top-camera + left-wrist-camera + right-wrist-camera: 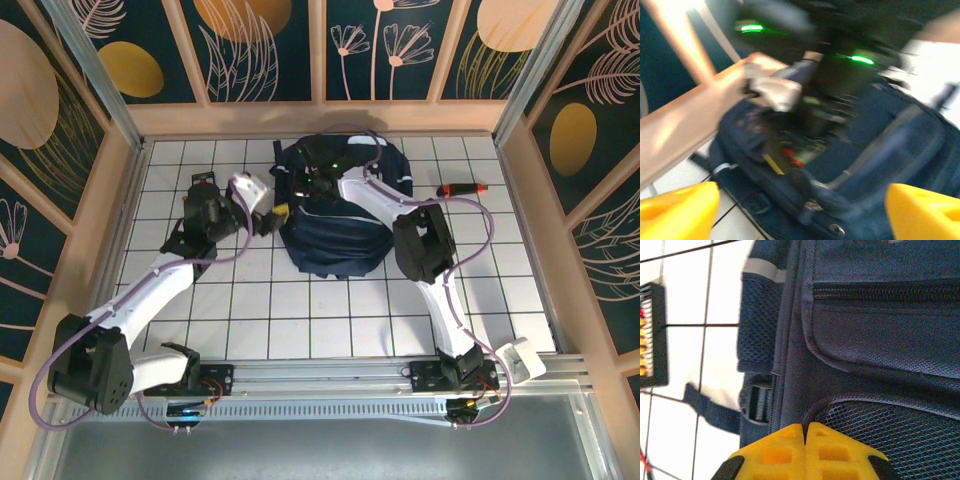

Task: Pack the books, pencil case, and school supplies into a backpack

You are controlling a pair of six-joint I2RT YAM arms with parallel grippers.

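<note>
The dark navy backpack [335, 235] lies at the middle back of the table, its top open. In the blurred left wrist view the red, green and yellow parts over the backpack [880, 150] belong to my right gripper [773, 164]. My left gripper [277, 213] sits at the backpack's left side, its yellow fingers [677, 210] spread wide with nothing between them. My right gripper [318, 180] reaches over the backpack's top. Its yellow fingertips [790, 442] are pressed together on the backpack's fabric [880, 335] at the mesh pocket's seam. The pencil case is out of view.
A red-and-black handled tool [462, 189] lies right of the backpack. A small black card with orange pieces [650, 335] lies on the white grid table [300, 310], near a loose strap [710, 410]. Wooden walls [320, 115] enclose the table.
</note>
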